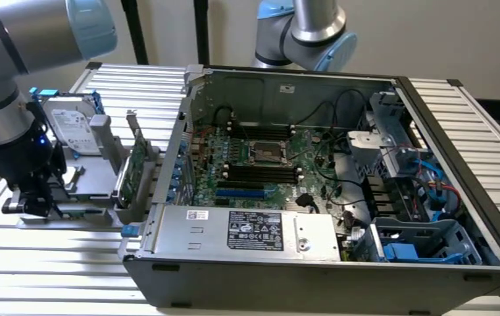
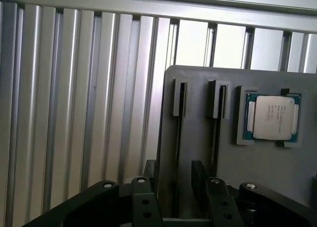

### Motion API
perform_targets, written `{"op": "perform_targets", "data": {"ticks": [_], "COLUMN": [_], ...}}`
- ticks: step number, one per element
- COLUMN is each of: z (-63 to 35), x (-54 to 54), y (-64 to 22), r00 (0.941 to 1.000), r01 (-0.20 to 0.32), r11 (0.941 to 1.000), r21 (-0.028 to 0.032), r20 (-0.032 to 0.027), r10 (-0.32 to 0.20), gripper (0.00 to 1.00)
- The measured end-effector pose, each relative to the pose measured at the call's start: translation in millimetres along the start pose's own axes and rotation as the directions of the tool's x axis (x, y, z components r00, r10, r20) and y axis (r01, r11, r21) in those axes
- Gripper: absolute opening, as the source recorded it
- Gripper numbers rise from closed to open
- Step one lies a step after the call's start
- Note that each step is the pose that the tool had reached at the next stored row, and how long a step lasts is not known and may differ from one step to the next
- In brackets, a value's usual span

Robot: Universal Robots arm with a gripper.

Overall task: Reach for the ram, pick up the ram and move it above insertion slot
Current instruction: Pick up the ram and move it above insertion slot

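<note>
Hovering over grey holder [image 2: 267, 167], fingers [image 2: 199, 173] apart

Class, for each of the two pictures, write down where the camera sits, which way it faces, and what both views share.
Exterior view: off the arm, raised, looking down on the open computer case on the ribbed table; the arm and gripper show at that view's left.
Wrist view: on the wrist, looking down past the open gripper at the grey holder with a processor chip.
Shared: gripper, ribbed table, grey holder.
</note>
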State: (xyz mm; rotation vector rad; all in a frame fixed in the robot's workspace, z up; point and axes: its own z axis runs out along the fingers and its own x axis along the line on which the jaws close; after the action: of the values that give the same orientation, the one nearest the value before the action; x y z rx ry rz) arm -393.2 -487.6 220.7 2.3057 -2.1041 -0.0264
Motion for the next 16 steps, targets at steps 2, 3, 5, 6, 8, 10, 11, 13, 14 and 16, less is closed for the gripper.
{"op": "perform_targets", "data": {"ticks": [2,3,5,6,8,10,11,13,14,16], "z": [3.6,5.4,9.1,10.9,14.5,18.1,19.5,21.1,21.2,21.3], "x": [-1.5,-2.4,-3.8,-4.3,-5.1,-5.3,-5.4,-5.4,-5.5,-5.6], "y": [-0.3,-0.4,-0.6,-0.7,-0.9,-1.0,-1.0,-1.1,-1.0,-1.1], "r00": [1.0000,1.0000,1.0000,1.0000,1.0000,1.0000,1.0000,1.0000,1.0000,1.0000], "r01": [0.000,0.000,0.000,0.000,0.000,0.000,0.000,0.000,0.000,0.000], "r11": [1.0000,1.0000,1.0000,1.0000,1.0000,1.0000,1.0000,1.0000,1.0000,1.0000], "r21": [0.0000,-0.0001,-0.0001,0.0000,0.0000,0.0001,0.0001,-0.0001,-0.0003,-0.0003], "r20": [0.0000,0.0000,0.0000,0.0000,0.0000,0.0000,0.0000,0.0000,-0.0002,-0.0002], "r10": [0.000,0.000,0.000,0.000,0.000,0.000,0.000,0.000,0.000,0.000], "gripper": [0.42,0.42,0.42,0.42,0.42,0.42,0.42,0.42,0.42,0.40]}}
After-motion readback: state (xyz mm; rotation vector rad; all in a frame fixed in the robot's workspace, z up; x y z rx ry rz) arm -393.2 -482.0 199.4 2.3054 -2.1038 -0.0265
